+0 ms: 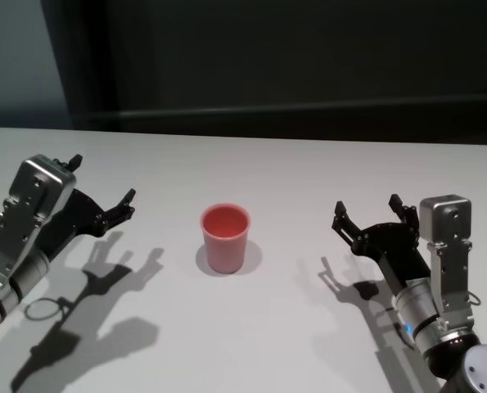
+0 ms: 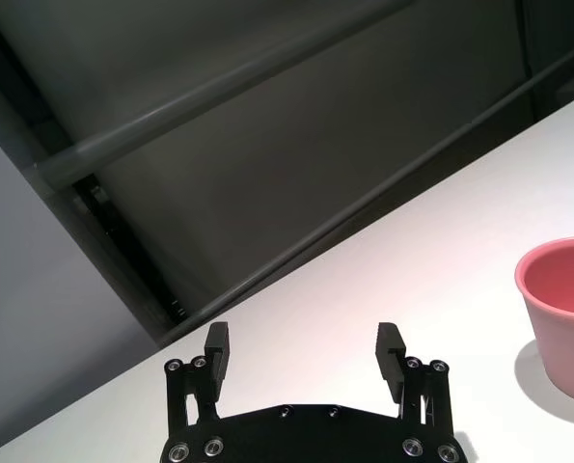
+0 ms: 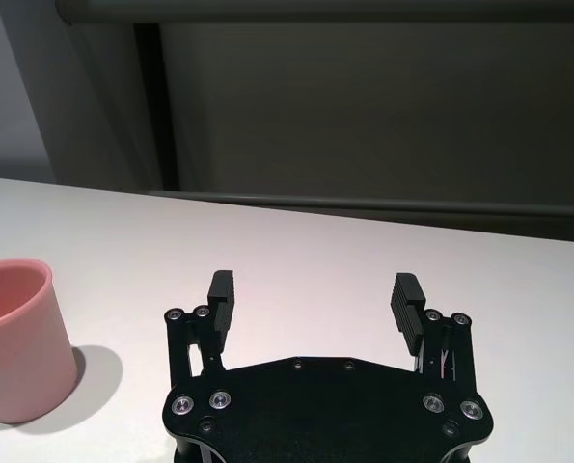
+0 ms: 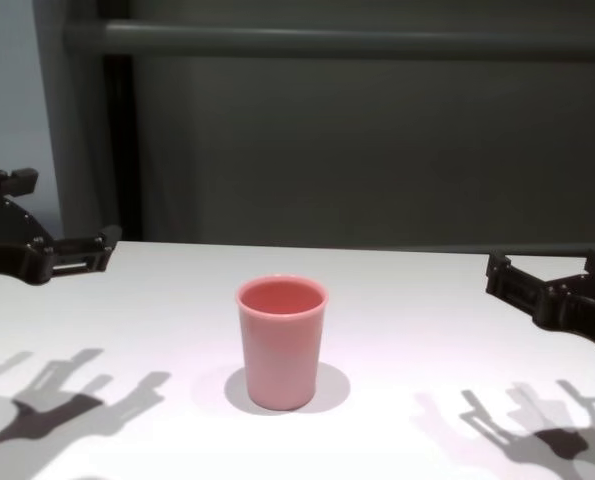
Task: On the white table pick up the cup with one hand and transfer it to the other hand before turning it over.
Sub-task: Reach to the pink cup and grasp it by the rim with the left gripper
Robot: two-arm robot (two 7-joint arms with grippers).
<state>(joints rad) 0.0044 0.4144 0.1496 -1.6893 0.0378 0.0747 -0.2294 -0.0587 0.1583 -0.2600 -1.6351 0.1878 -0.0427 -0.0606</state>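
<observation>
The salmon-pink cup [image 1: 225,237] stands upright, mouth up, in the middle of the white table [image 1: 292,172]; it also shows in the chest view as the cup [image 4: 281,342], and at the edge of both wrist views, cup [image 2: 561,313] and cup [image 3: 16,338]. My left gripper [image 1: 102,179] hovers well to the cup's left, open and empty, with the same left gripper [image 2: 306,349] seen over bare table. My right gripper [image 1: 367,210] hangs on the cup's right, also open with nothing between its fingers [image 3: 402,301]. Neither touches the cup.
A dark wall with a horizontal rail [image 4: 357,40] runs behind the table's far edge [image 1: 308,137]. The arms cast shadows [image 1: 96,327] on the near tabletop.
</observation>
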